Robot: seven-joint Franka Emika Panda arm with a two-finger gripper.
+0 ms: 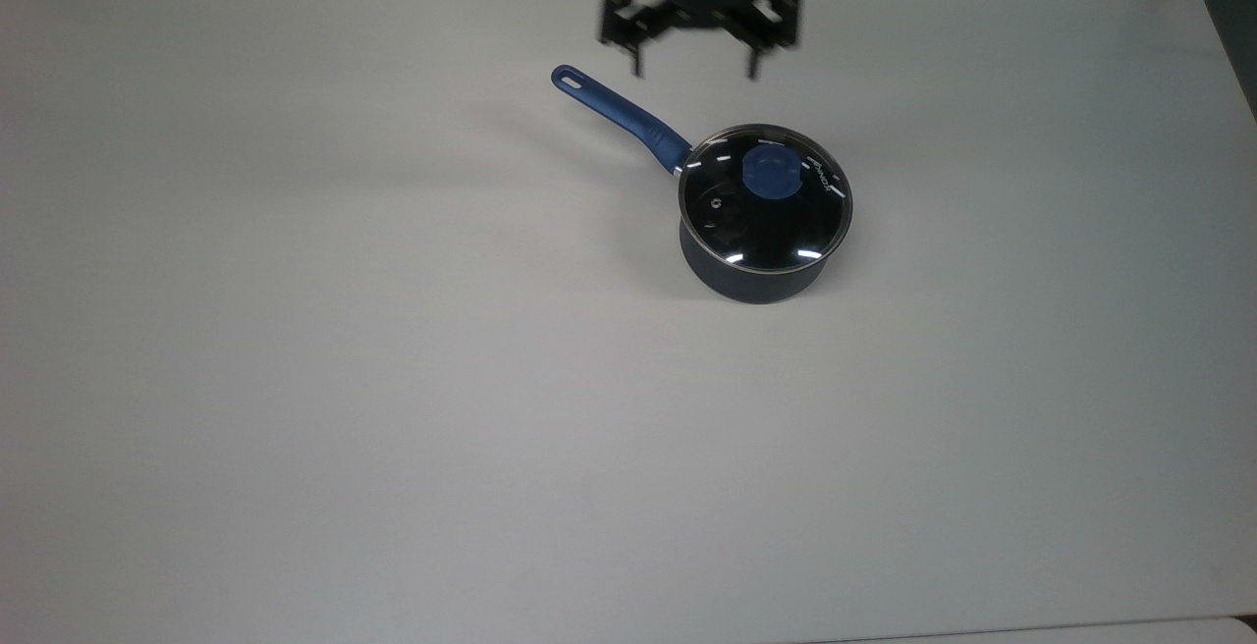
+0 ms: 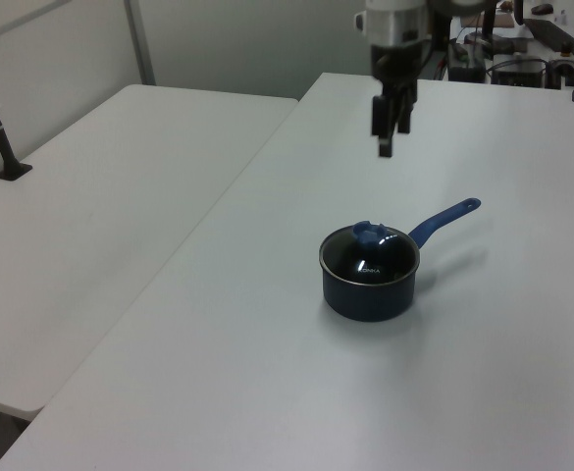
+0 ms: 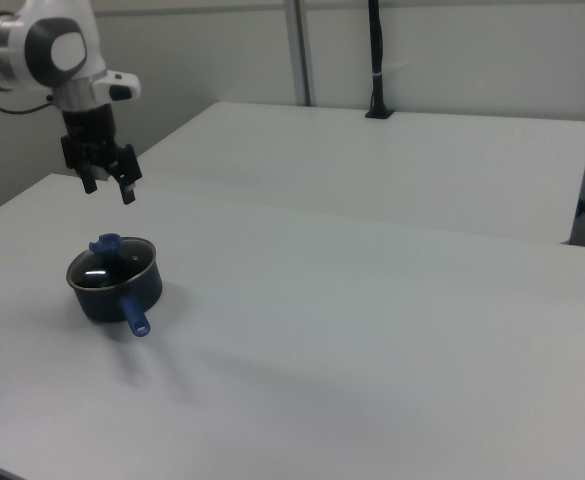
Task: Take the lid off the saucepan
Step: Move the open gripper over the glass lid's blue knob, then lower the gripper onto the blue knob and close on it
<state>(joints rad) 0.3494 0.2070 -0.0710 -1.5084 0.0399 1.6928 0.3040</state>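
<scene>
Tool open, above table; one lidded saucepan.

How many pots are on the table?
1. The saucepan sits on the white table, a little toward the top view's right of the middle, with the lid on it and its long blue handle pointing toward the top view's upper left.

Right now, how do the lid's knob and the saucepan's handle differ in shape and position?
The knob is a short round stub at the centre of the lid; the handle is a long narrow bar with a hole at its end. The knob sits above the saucepan, while the handle sticks out sideways from its wall, toward the top view's upper left. Both are blue.
</scene>
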